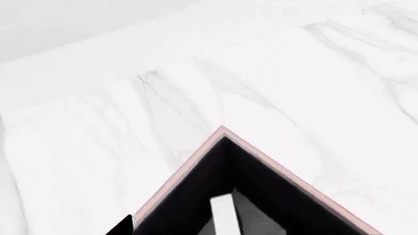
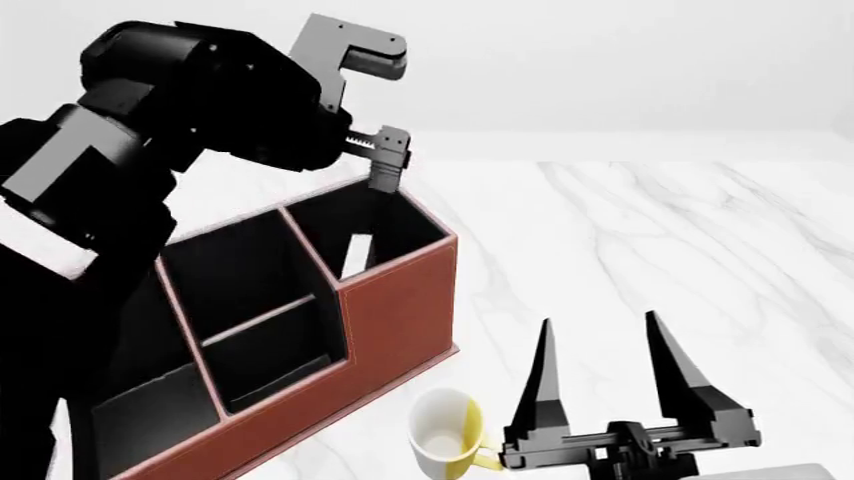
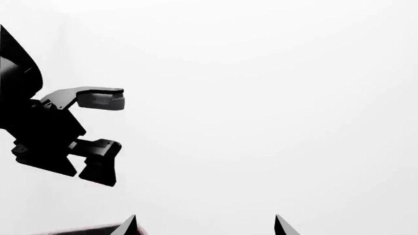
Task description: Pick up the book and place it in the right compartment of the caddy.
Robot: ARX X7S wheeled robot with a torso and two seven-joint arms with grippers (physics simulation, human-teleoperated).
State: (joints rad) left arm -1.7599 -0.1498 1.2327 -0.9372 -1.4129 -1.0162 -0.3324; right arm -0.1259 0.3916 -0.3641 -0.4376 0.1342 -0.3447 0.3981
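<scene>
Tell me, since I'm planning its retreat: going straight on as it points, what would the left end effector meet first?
Probably the book standing in the caddy's right compartment; depth is unclear.

Chunky matte-black left arm [image 2: 160, 90], built of fat rounded segments, with a grey angular bracket [image 2: 340, 50] carrying a small camera block on top. The right gripper [image 2: 627, 385] has two long, tapered black fingers [image 2: 678, 375] on a ribbed black crossbar [image 2: 627, 440].
</scene>
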